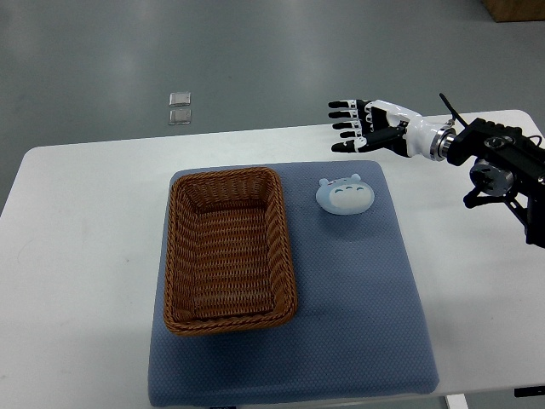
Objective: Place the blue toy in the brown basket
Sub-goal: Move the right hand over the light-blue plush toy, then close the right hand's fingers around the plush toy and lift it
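Observation:
A pale blue round toy (345,195) with small ears lies on the blue mat (366,307), just right of the brown wicker basket (174,256). The basket is rectangular and holds nothing. My right hand (351,125) hovers above the table's far edge, up and slightly right of the toy, apart from it. Its black-tipped fingers are spread and point left, with nothing in them. The left arm does not show.
The white table (77,256) carries the mat. Two small clear plastic pieces (180,109) lie on the grey floor beyond the table. A brown box corner (515,8) shows at the top right.

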Robot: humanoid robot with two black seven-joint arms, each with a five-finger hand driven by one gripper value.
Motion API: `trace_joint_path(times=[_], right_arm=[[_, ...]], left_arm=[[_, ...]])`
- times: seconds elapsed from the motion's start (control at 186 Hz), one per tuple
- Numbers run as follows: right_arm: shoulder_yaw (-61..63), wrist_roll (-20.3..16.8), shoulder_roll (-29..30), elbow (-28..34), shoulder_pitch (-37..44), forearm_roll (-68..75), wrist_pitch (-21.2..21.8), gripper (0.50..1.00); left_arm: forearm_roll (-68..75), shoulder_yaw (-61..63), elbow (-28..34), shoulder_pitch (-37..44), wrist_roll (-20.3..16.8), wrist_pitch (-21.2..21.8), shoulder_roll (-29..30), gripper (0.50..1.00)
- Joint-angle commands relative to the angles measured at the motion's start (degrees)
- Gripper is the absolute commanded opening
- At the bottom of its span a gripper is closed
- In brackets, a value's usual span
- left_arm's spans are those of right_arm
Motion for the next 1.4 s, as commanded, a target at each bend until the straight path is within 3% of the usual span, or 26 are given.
trace_joint_path(times=[0.0,0.113,0.22,0.414,1.118,1.242,1.392], right_arm=[[-0.30,1.82,-0.53,2.49,1.32,-15.39,0.14,0.913],[-3.28,4.19,-1.94,2.94,3.60,-28.66,1.37,0.913],[-9.70,7.27,-2.11,3.11,6.85,-32.89,3.04,0.913],[-20.16,7.53,-2.55,3.81,9.67,-33.33,2.16,0.913],[-28.60,7.27,-1.67,2.58,8.09,-34.65,-9.79,0.899],[-28.60,7.27,-1.58,2.32,8.09,-34.65,-10.58,0.764],[-29.48,7.36,-1.58,2.32,7.30,-34.65,-12.52,0.531]], left_arm=[[0.00,0.00,-0.05,0.00,-0.02,0.00,0.00,1.000],[0.00,0.00,0.04,0.00,-0.02,0.00,0.00,1.000],[0.00,0.09,0.04,0.00,0.06,0.00,0.00,1.000],[0.00,0.09,0.04,0.00,0.07,0.00,0.00,1.000],[0.00,0.09,0.04,0.00,-0.02,0.00,0.00,1.000],[0.00,0.09,0.04,0.00,-0.02,0.00,0.00,1.000],[0.00,0.09,0.04,0.00,-0.02,0.00,0.00,1.000]])
